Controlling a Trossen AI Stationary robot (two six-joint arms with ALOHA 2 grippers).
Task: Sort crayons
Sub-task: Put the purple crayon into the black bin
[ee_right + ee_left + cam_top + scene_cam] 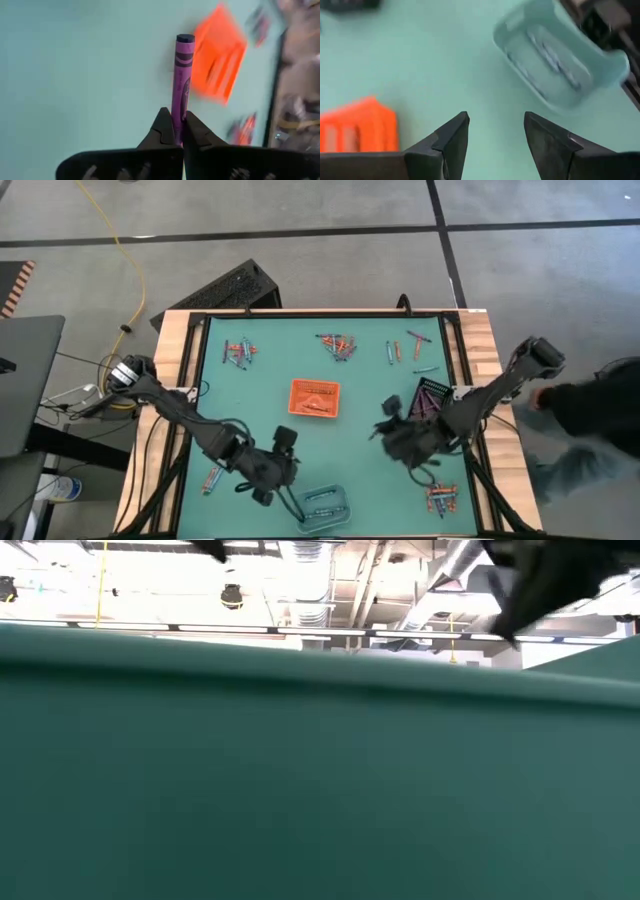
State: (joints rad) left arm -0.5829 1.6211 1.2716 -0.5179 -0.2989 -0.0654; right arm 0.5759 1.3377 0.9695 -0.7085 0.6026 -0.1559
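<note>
My right gripper (pixel 178 117) is shut on a purple crayon (pixel 182 75) above the green mat, right of the orange tray (pixel 314 398). In the high view it is at the table's middle right (pixel 390 423). My left gripper (pixel 495 125) is open and empty above the mat, between the orange tray (pixel 360 125) and the clear tray (pixel 607 70), which holds blue-grey crayons. In the high view it is near the front (pixel 280 460). Loose crayon heaps lie at the far left (pixel 240 352), far middle (pixel 338 345), far right (pixel 405 350), near right (pixel 440 498) and near left (pixel 212 478). My right gripper pinches the purple crayon by its near end (pixel 179 102) between its two fingers. The crayon lies along the fingers and sticks out ahead of them, its dark tip (pixel 185 38) pointing toward the orange tray (pixel 220 55). It is lifted clear of the mat.
A black tray (pixel 432 395) stands beside my right arm at the mat's right edge. The clear tray (pixel 325 505) sits at the front edge. A person (pixel 590 415) is off the table's right side. The low view shows the mat's edge, a dark arm (pixel 540 580) and the room's ceiling.
</note>
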